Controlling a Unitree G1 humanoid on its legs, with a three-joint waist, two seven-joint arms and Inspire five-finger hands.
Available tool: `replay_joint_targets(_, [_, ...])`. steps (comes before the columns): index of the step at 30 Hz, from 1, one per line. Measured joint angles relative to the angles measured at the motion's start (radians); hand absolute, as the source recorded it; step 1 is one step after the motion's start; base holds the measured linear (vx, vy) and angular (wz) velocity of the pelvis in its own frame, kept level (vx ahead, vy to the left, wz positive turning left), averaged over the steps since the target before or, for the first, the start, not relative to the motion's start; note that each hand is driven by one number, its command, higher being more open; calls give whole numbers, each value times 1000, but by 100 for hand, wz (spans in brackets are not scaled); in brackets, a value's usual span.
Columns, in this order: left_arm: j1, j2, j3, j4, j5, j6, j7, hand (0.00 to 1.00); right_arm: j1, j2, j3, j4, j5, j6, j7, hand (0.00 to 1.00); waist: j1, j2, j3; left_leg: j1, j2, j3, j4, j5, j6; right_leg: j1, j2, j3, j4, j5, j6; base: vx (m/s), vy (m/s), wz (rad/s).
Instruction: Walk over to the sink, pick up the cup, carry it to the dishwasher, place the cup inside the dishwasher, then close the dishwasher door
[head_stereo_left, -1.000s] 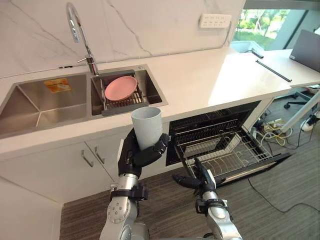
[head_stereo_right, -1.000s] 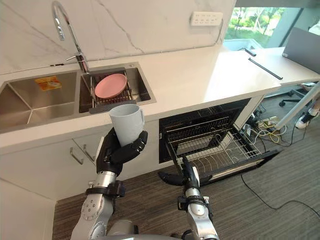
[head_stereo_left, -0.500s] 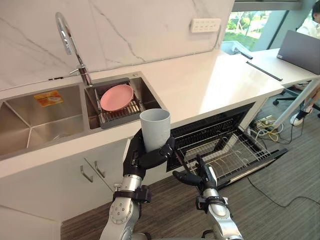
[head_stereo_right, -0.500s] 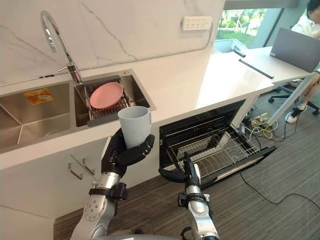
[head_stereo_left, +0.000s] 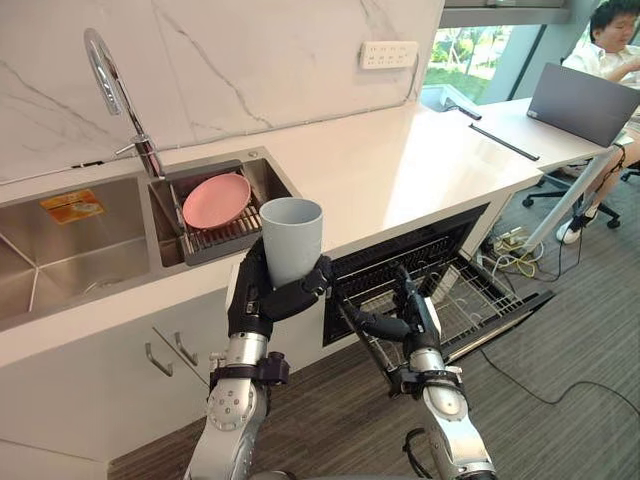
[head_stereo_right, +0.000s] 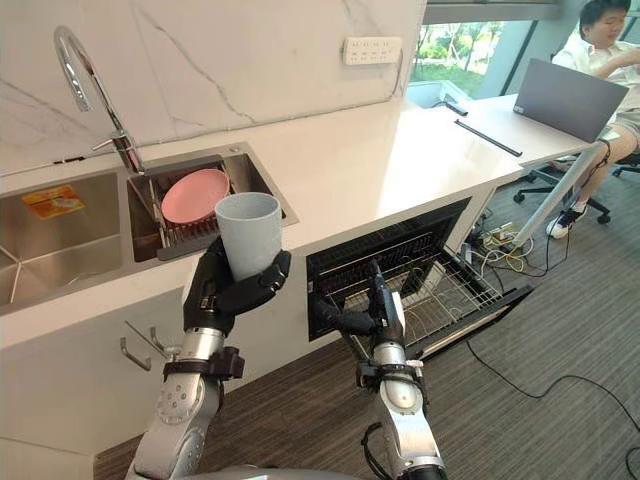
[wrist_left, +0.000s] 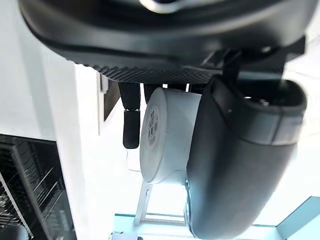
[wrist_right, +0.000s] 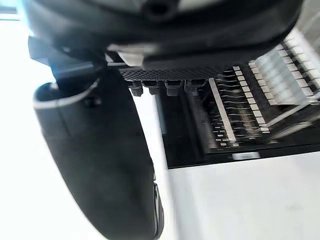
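Left wrist view: left hand (wrist_left: 241, 150) apparently encircles cup (wrist_left: 167, 134).

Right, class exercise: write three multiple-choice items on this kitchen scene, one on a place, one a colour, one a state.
1. Where is the tall pale grey cup? A. in the steel sink B. in the left robot hand C. on the white counter
2. What colour is the round plate on the dark drying rack? A. pink B. green C. black
3. How is the dishwasher door? A. shut B. lowered open C. missing
Answers: B, that hand curls round it; A, it is plainly pink; B, the wire basket shows pulled out above it.
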Motion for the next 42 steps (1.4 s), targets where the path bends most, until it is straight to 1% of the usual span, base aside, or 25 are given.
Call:
replay_joint_targets(3, [-32, 5, 31, 0, 26, 0, 22, 0, 0, -1, 14, -65, 37, -15, 9, 100, -15, 0, -1, 7, 1, 11, -6, 0, 0, -2, 1, 13, -3, 3, 1, -3, 2, -12])
replay_joint_targets(8, [-77, 29, 68, 7, 44, 0, 48, 0, 0, -4, 27, -129, 93, -41, 25, 100, -21, 2, -6, 7, 4, 44, -16, 0, 0, -10, 5, 45, -30, 24, 1, 1, 9, -20])
replay_joint_targets(12, [-114, 46, 102, 70, 46, 0, 66, 0, 0, -7, 55, -155, 115, -43, 34, 100, -41, 1, -30, 7, 5, 56, -22, 0, 0, -12, 5, 57, -46, 34, 3, 4, 1, -11])
replay_joint_targets(15, [-148, 48, 127, 123, 68, 0, 72, 0, 0, -12, 74, -195, 138, -45, 50, 100, -46, 1, -30, 7, 6, 65, -22, 0, 0, -17, 7, 69, -46, 37, 4, -21, -5, -10])
replay_joint_targets(16, [-157, 54, 127, 140, 79, 0, 87, 0, 0, -20, 89, -217, 140, -49, 56, 100, -47, 1, -30, 7, 6, 70, -23, 0, 0, -20, 7, 73, -46, 39, 4, -25, -6, -10])
replay_joint_targets(19, [-163, 57, 126, 147, 85, 0, 91, 0, -1, -27, 98, -232, 141, -63, 71, 100, -49, 2, -30, 7, 6, 76, -25, 0, 0, -24, 7, 79, -47, 41, 5, -16, -6, -8])
replay_joint_targets(21, [-183, 63, 126, 177, 101, 1, 92, 0, -2, -29, 108, -234, 148, -66, 75, 100, -51, 2, -32, 6, 6, 79, -26, 0, 0, -27, 7, 82, -47, 41, 5, -14, -11, -5])
replay_joint_targets(25, [-186, 67, 125, 179, 136, 1, 91, 0, -3, -49, 139, -254, 178, -66, 81, 100, -64, 2, -32, 1, 6, 87, -26, 0, 0, -35, 7, 90, -48, 44, 6, -11, -9, -6])
replay_joint_targets(29, [-210, 64, 109, 222, 166, 1, 87, 0, -11, -48, 166, -266, 178, -71, 86, 100, -70, 4, -43, -6, 6, 90, -26, 0, 0, -43, 7, 94, -49, 46, 7, -8, -6, -2])
replay_joint_targets(36, [-210, 50, 28, 225, 200, 1, 80, 0, -38, -48, 208, -267, 178, -75, 86, 100, -70, 6, -49, -11, 5, 89, -26, 0, 0, -47, 7, 93, -49, 46, 7, 0, 0, 0])
replay_joint_targets(42, [-210, 27, -32, 225, 200, 1, 65, 0, -41, -47, 211, -263, 178, -75, 85, 100, -70, 9, -52, -13, 5, 86, -26, 0, 1, -48, 6, 91, -50, 46, 7, 0, 0, 0])
